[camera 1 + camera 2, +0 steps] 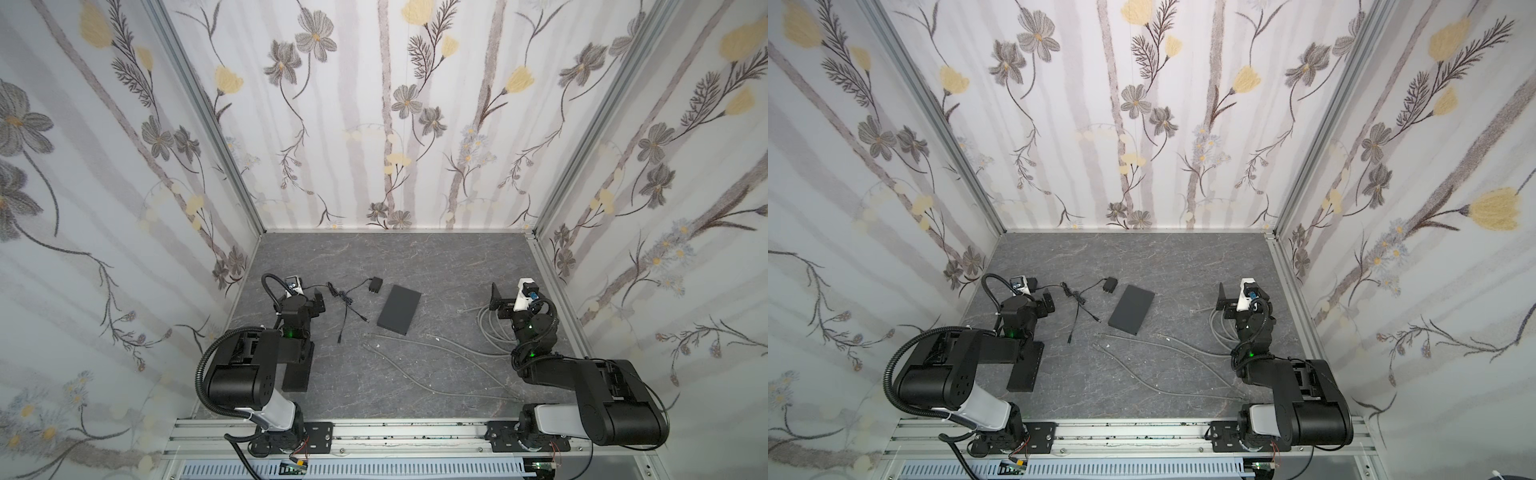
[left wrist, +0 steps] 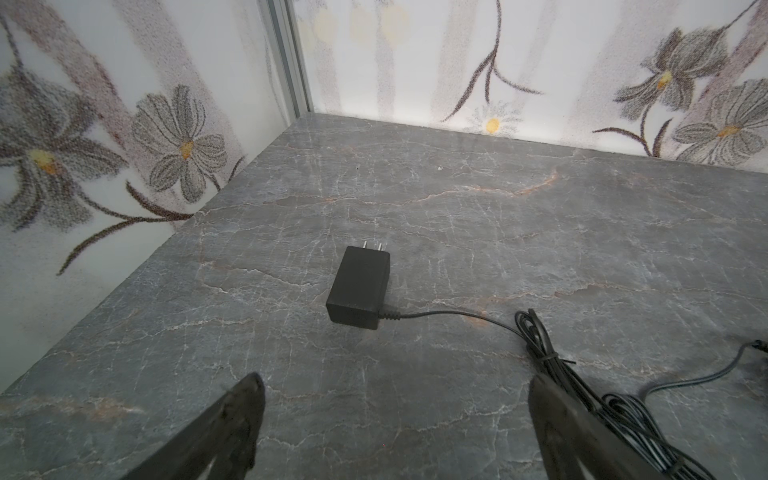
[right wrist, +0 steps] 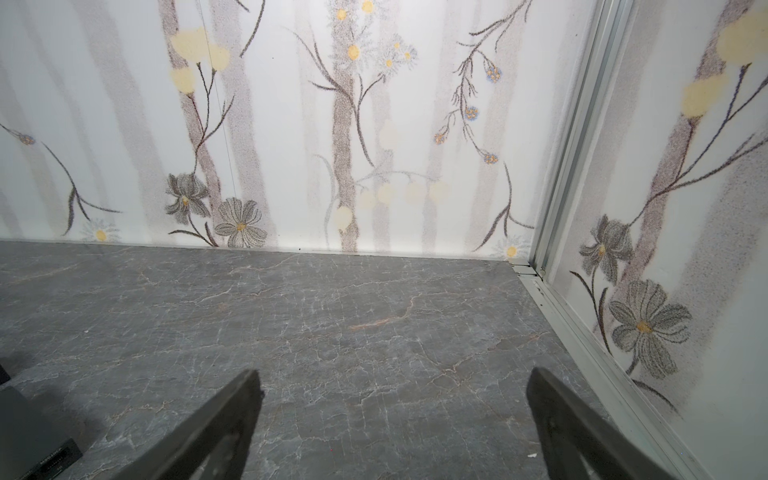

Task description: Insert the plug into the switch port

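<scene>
- The switch (image 1: 399, 309) is a flat, matte-black rectangular box; it lies flat near the middle of the table (image 1: 415, 257), its long axis tilted toward 1 o'clock; its ports cannot be made out in either top view.
- A black power adapter (image 2: 359, 286) with two metal prongs lies just beside the switch at its 10 o'clock, apart from it.
- A thin black cord (image 1: 345, 307) leaves the adapter and is partly bundled at the adapter's 9 o'clock; a small barrel plug (image 1: 365, 320) at its tip rests on the table near the switch's left long edge, at about 8 o'clock, not touching.
- Grey cables (image 1: 436, 345) start close to the switch's 6 o'clock edge; they run toward 4 o'clock and coil by the right arm.
- The left tool (image 2: 395, 386) has its jaws spread wide and holds nothing; it sits at the adapter's 9 o'clock with the cord bundle by one finger.
- The right tool (image 3: 392, 386) is likewise spread wide and empty; it sits well apart from the switch at 3 o'clock.
- A black slab (image 1: 297, 372) lies partly under the left arm at 7 o'clock.
- Flowered walls (image 1: 374, 124) close the table at 9, 12 and 3 o'clock; a metal rail (image 1: 415, 432) bounds 6 o'clock; from the switch to the 12 o'clock wall there is open table.
</scene>
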You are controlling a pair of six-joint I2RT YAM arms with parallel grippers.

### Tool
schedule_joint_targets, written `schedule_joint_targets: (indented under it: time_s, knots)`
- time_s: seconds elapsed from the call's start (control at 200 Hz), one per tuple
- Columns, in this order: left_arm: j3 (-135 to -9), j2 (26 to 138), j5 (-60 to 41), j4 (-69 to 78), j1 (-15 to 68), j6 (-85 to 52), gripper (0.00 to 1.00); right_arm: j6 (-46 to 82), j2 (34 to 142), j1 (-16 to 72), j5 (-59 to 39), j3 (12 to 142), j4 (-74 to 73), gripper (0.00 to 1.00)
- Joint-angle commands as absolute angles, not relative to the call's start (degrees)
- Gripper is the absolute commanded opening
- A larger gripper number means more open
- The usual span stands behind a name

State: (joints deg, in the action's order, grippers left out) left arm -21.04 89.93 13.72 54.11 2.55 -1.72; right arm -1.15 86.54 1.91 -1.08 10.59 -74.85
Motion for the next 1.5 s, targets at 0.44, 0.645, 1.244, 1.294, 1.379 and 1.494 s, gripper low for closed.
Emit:
schedule_joint_targets:
  time_s: [0.44,0.645,1.244,1.294,1.379,1.494]
  knots:
    - [-21.49,89.98,13.71,53.99,2.29,-2.13,1.0,0.95,86.66,1.4,4.44,12.0,-74.69,1.0]
    - [-21.61,65.2,22.62,39.62,12.43,0.34,1.0,8.71,64.77,10.17,22.63,19.99,-44.92,1.0]
    - [-24.09,50.06,21.67,11.14,40.83,-13.35,1.0,19.42,48.19,45.78,12.07,22.72,-2.3,1.0]
    - [-22.39,46.53,20.95,10.06,39.59,-13.32,1.0,21.04,48.56,45.88,8.18,21.05,-4.09,1.0]
    - [-19.62,41.32,20.4,8.93,37.9,-13.81,1.0,22.53,49.1,46.33,4.42,19.18,-7.98,1.0]
    - [-16.91,35.87,19.36,9.34,36.22,-16.1,1.0,23.7,51.83,47.04,6.74,20.34,-9.79,0.99]
